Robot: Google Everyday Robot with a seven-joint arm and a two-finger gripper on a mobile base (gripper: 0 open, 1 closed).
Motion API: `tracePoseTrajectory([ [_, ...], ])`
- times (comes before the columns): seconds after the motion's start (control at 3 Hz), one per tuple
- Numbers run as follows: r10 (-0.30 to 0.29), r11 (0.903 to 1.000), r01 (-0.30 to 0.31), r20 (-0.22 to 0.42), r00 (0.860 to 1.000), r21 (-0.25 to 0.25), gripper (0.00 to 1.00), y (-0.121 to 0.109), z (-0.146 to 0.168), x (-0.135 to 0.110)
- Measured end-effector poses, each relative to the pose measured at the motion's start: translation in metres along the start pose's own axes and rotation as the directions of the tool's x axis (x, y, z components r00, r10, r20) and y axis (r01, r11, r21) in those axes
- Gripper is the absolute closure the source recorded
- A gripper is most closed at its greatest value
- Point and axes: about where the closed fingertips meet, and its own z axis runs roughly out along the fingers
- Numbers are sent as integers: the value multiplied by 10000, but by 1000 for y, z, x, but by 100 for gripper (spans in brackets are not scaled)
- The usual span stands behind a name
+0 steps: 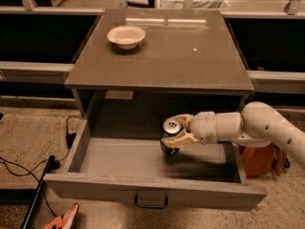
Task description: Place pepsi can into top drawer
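Note:
The top drawer is pulled wide open below the grey table; its small dark handle shows on the front. The pepsi can, dark with a silver top, is upright inside the drawer near its back middle, its base at or just above the drawer floor. My gripper reaches in from the right over the drawer's side and is opening around the can, cream fingers on either side of it.
A cream-white bowl sits at the back left of the table top. An orange bag stands on the floor right of the drawer. Black cables and an orange object lie on the floor at left.

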Motion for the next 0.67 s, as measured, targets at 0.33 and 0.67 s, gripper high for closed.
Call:
tracePoseTrajectory([
  [0.33, 0, 10000, 0, 0, 10000, -1, 59, 0, 0, 0],
  [0.67, 8, 9999, -6, 101, 9999, -159, 37, 1, 2, -1],
])
